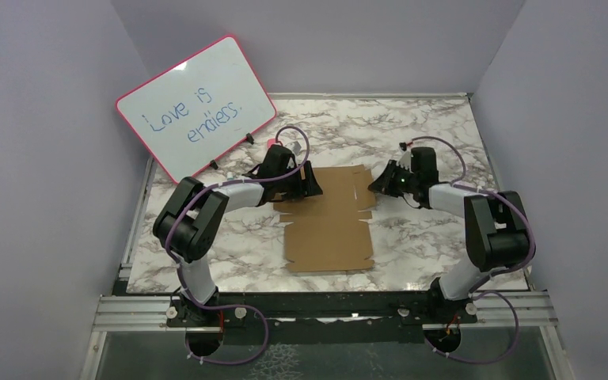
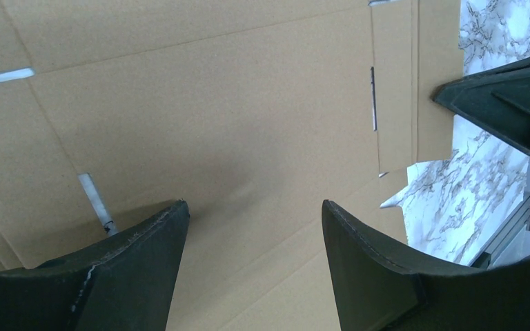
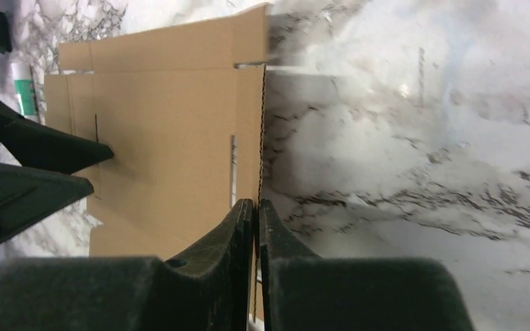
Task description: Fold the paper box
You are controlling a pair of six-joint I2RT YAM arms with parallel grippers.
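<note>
The paper box [image 1: 328, 226] is a flat brown die-cut cardboard sheet lying in the middle of the marble table. My left gripper [image 1: 310, 186] is open over the sheet's far left part, its fingers spread just above the cardboard [image 2: 214, 117], with nothing between them [image 2: 252, 207]. My right gripper [image 1: 378, 186] is shut on the sheet's far right edge. In the right wrist view the thin corrugated edge runs between the closed fingers [image 3: 256, 202], and the sheet [image 3: 165, 131] stretches away to the left gripper [image 3: 102, 167].
A pink-rimmed whiteboard [image 1: 195, 107] with blue writing leans at the far left. A small marker [image 3: 22, 89] lies by it, behind the left gripper. Lilac walls enclose the table [image 1: 435, 134] on three sides.
</note>
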